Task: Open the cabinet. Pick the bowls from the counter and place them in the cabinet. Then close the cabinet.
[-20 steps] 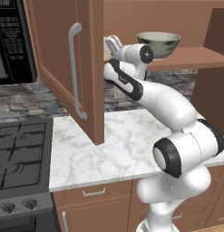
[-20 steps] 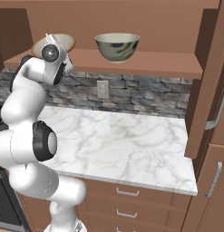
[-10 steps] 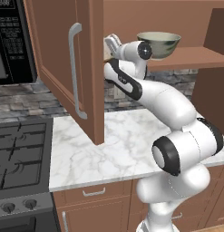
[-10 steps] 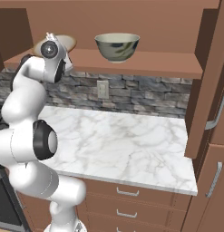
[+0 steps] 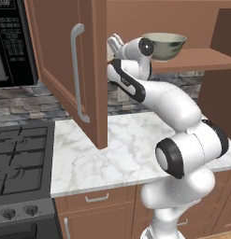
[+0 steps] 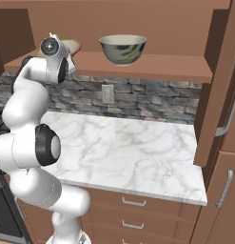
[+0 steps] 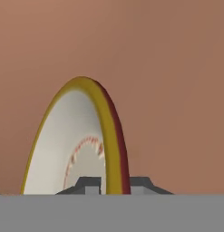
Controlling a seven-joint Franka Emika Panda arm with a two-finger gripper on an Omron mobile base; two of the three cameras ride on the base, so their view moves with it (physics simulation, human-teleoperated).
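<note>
The cabinet stands open, its left door swung out over the counter and its right door swung out at the right. On its shelf sits the grey-green bowl, upright. My arm reaches up to the shelf's left end. In the hand view my gripper is shut on the yellow rim of the cream bowl, which is seen edge-on against the cabinet's back wall. The cream bowl peeks out behind my wrist at shelf height. Whether it rests on the shelf I cannot tell.
A black microwave hangs left of the open door, above the gas stove. The left door's long silver handle faces away from the arm. Drawers run under the counter, and a wall outlet sits in the stone backsplash.
My hand has shifted slightly up and further in at the shelf's left end, the cream bowl still in its grip. The grey-green bowl and doors have not moved.
</note>
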